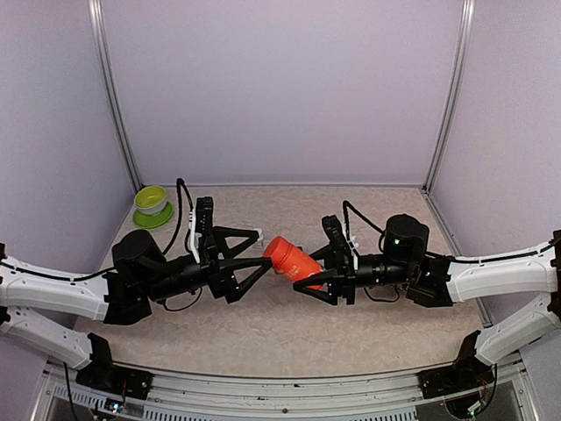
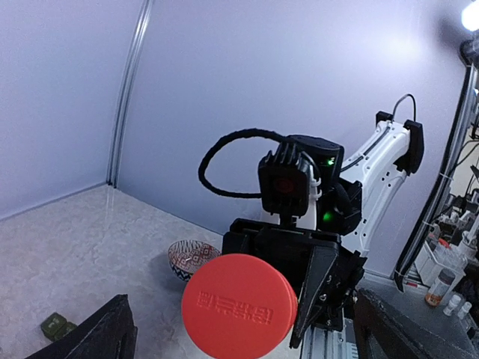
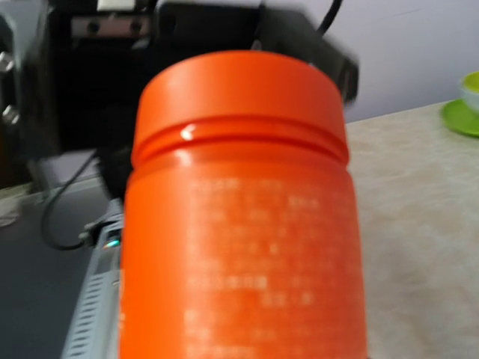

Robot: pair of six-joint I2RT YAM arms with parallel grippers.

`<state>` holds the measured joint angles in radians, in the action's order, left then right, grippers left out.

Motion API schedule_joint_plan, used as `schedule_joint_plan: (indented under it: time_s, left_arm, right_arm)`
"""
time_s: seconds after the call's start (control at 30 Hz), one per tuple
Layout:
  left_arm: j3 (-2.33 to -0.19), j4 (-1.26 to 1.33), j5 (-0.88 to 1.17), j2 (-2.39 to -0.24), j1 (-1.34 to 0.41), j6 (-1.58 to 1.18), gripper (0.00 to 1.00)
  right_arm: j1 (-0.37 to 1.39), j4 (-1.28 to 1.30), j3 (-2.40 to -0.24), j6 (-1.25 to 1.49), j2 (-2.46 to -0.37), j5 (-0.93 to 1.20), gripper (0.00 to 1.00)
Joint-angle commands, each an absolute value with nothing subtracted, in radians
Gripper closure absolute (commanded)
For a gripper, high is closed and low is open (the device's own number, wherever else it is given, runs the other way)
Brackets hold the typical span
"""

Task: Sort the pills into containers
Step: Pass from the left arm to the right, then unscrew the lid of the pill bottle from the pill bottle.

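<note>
Glimpsing containers [image 2: 56, 326], probably, left wrist only; right hand [image 1: 309, 268] grips bottle [image 1: 287, 256].

So the two arms meet mid-worktop [image 1: 263, 324], and the right end effector [image 1: 317, 268] is clamped on the bottom end of an orange bottle [image 1: 292, 260], held sideways with its lid pointing at the left arm. The left end effector [image 1: 263, 248] has its jaws spread wide, the lid right by its tips, can't tell if it's touching. Lime-green bowl [image 1: 151, 198] sits on a green plate [image 1: 154, 218] in the far left corner.
</note>
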<state>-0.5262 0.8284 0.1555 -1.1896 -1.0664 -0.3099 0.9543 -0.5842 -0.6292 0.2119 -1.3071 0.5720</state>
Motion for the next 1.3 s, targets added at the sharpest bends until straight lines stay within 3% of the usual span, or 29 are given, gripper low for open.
schedule_joint_plan:
  time_s: [0.0, 0.3, 0.53, 0.83, 1.07, 1.27]
  left_arm:
    - [-0.533, 0.806, 0.284, -1.147, -1.053, -0.139, 0.01]
    - [-0.587, 0.757, 0.526, -1.186, -1.020, -0.092, 0.04]
    - [-0.607, 0.765, 0.597, -1.214, -1.022, -0.101, 0.22]
    - [-0.603, 0.791, 0.567, -1.234, -1.028, -0.107, 0.38]
    - [-0.568, 0.827, 0.508, -1.211, -1.028, -0.107, 0.35]
    - [-0.555, 0.827, 0.502, -1.208, -1.029, -0.101, 0.39]
  right_arm:
    - [0.958, -0.559, -0.661, 0.258, -1.263, 0.721, 0.71]
    - [0.959, -0.595, -0.662, 0.322, -1.274, 0.871, 0.73]
    - [0.959, -0.593, -0.683, 0.338, -1.304, 0.899, 0.72]
    - [0.959, -0.557, -0.702, 0.323, -1.327, 0.866, 0.72]
    - [0.959, -0.546, -0.703, 0.310, -1.328, 0.850, 0.71]
    - [0.959, -0.549, -0.704, 0.308, -1.334, 0.839, 0.71]
